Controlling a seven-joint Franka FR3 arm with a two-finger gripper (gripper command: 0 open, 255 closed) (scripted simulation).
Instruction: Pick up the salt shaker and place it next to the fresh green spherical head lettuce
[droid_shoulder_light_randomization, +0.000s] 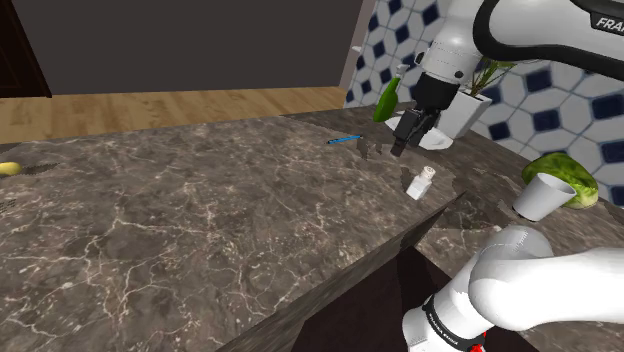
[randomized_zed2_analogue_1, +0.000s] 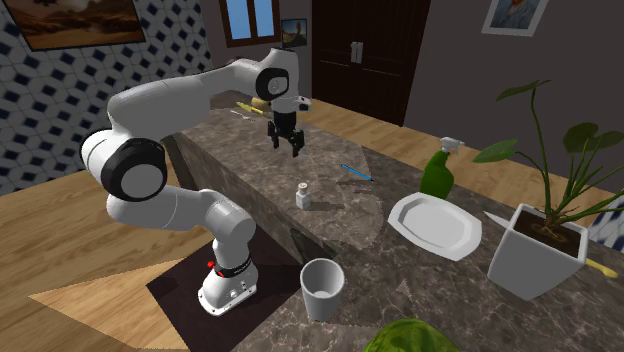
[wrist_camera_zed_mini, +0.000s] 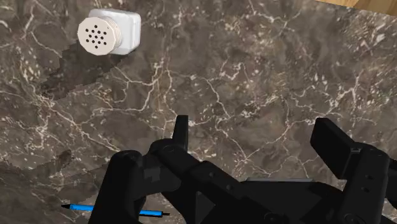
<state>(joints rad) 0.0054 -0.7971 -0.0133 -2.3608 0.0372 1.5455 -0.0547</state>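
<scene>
One upright salt shaker (droid_shoulder_light_randomization: 420, 182), claw (droid_shoulder_light_randomization: 412, 143) apart.

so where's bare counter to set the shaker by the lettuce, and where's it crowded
Bare counter lies between the cup, the plate and the lettuce. Another wide stretch runs from the salt shaker toward the shoulder view's left. It is crowded by the spray bottle and plant pot.
</scene>
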